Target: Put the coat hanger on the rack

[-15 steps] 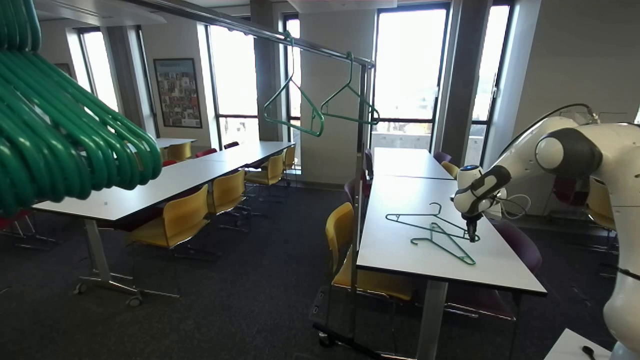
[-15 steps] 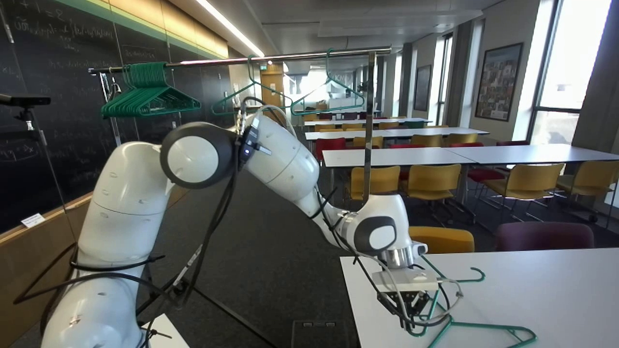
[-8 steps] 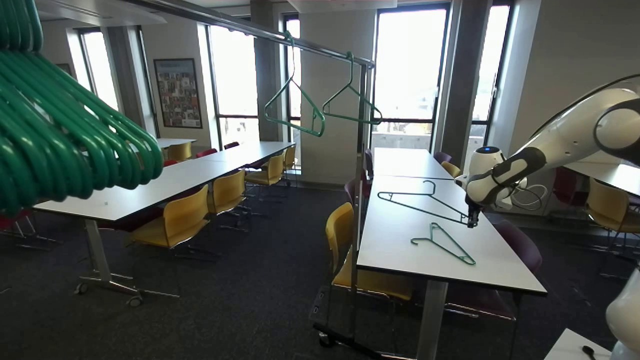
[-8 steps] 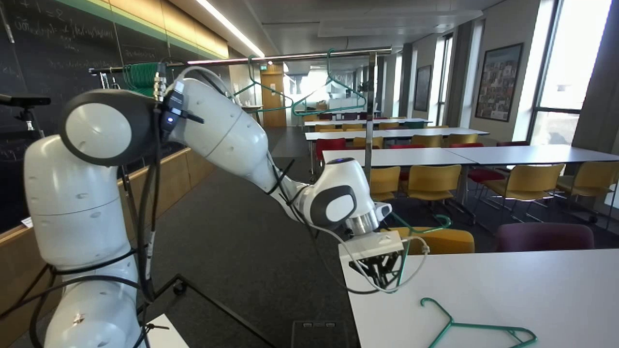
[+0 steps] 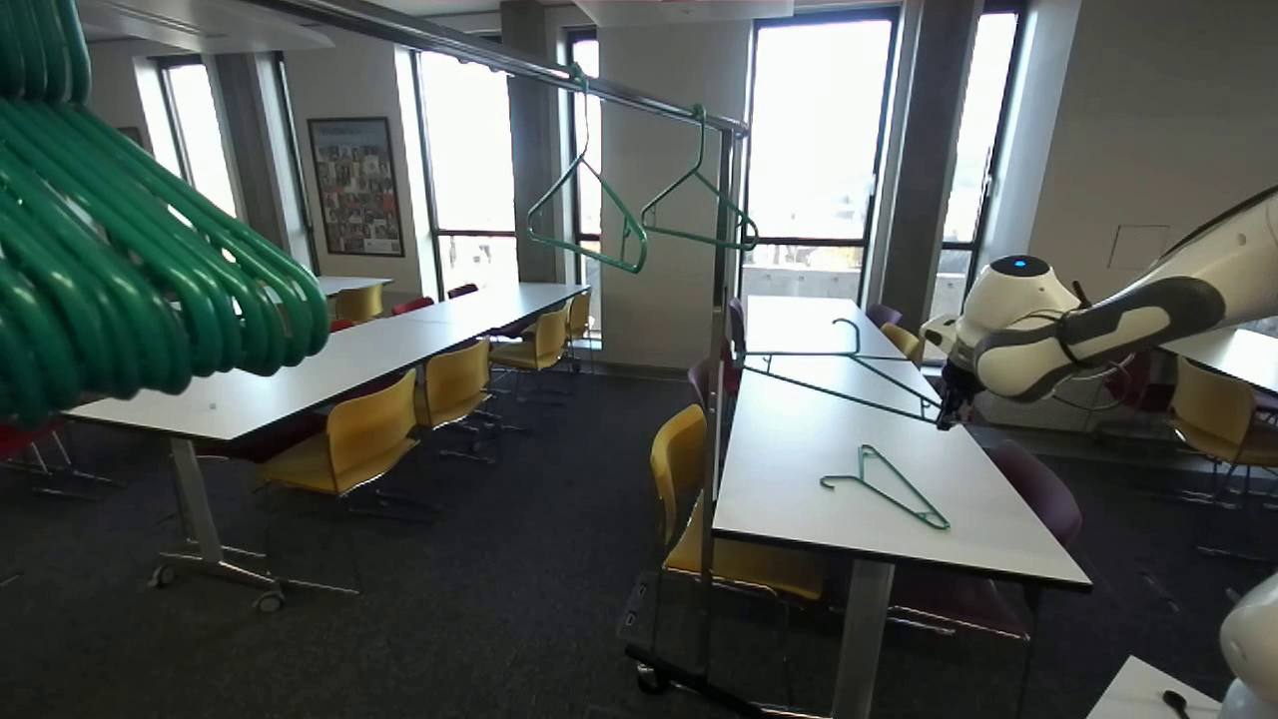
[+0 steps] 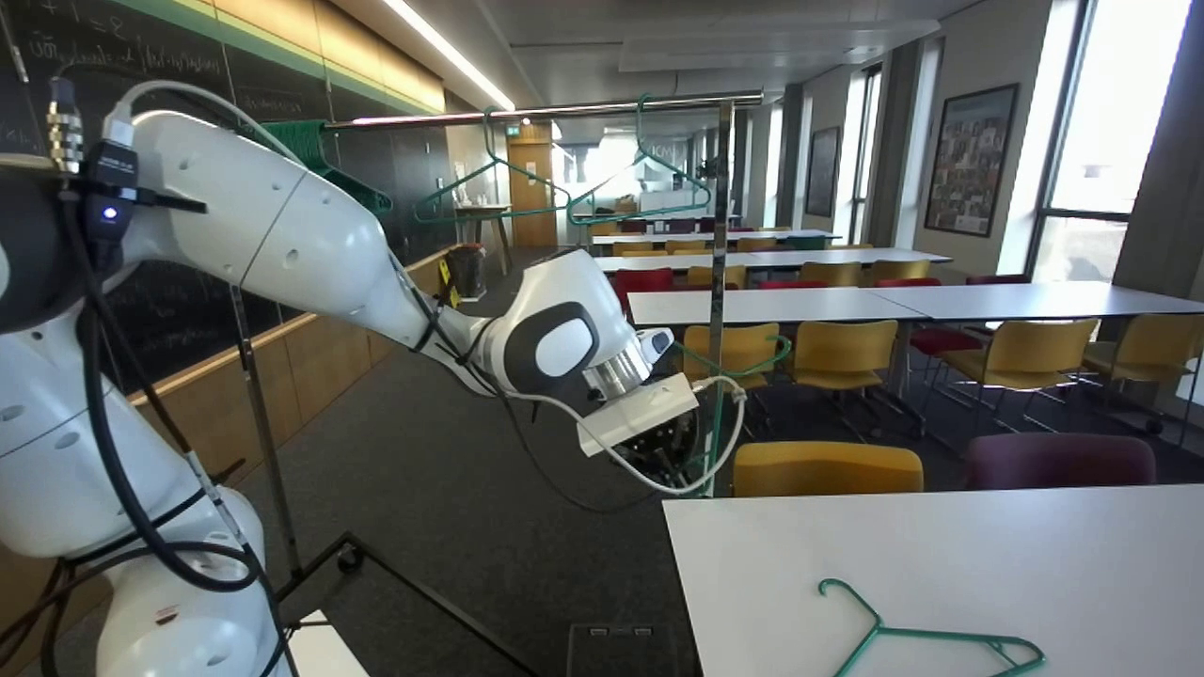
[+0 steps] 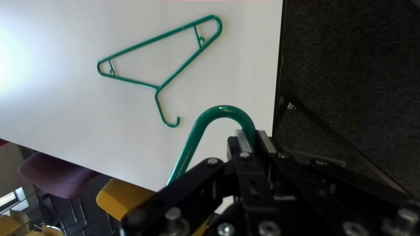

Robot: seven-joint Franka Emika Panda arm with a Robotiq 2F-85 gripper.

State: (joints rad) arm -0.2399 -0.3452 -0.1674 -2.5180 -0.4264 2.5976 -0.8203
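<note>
My gripper (image 5: 947, 415) is shut on a rounded corner of a green coat hanger (image 5: 857, 342). In the wrist view the hanger's bend (image 7: 224, 111) curves up out of the fingertips (image 7: 257, 139). The held hanger is raised above the table, its hook uppermost in both exterior views; part of it (image 6: 701, 358) is hidden behind my gripper (image 6: 679, 467). The metal rack shows its top bar (image 5: 639, 96) in both exterior views (image 6: 574, 109), well above and apart from the held hanger. A second green hanger (image 5: 889, 489) lies flat on the white table (image 5: 789, 509); it also shows in the wrist view (image 7: 159, 88).
Two hangers (image 5: 589, 250) (image 5: 699, 237) hang near the rack's end post (image 5: 716, 330). A dense bunch of green hangers (image 5: 150, 280) hangs further along. Yellow chairs (image 6: 828, 468) and a purple chair (image 6: 1058, 461) stand by the table.
My gripper has lifted the held hanger off the table. It has moved up, leftward in one exterior view. The second hanger on the table has not moved.
</note>
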